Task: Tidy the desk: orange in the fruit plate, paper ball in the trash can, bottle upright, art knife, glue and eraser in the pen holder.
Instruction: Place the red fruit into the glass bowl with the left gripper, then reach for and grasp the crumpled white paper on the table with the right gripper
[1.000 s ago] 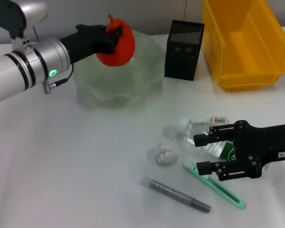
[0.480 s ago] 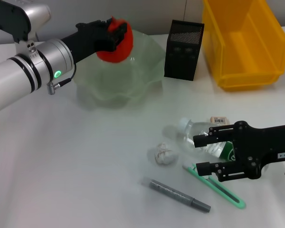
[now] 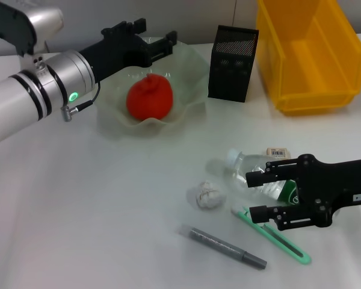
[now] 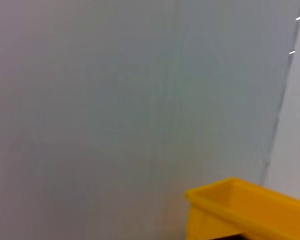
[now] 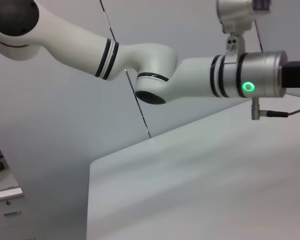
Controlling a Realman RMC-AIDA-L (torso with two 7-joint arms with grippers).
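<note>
So the orange (image 3: 149,98) is sitting in the fruit plate (image 3: 189,66) and my left gripper (image 3: 149,40) hovers just above it, jaws apart, holding nothing. My right gripper (image 3: 257,194) is over the desk with jaws apart above the bottle (image 3: 246,169), which lies on its side. The paper ball (image 3: 207,195) is just beside it.

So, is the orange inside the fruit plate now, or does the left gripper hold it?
Inside. The orange rests in the fruit plate, while the left gripper is above its far rim, jaws open and empty.
</note>
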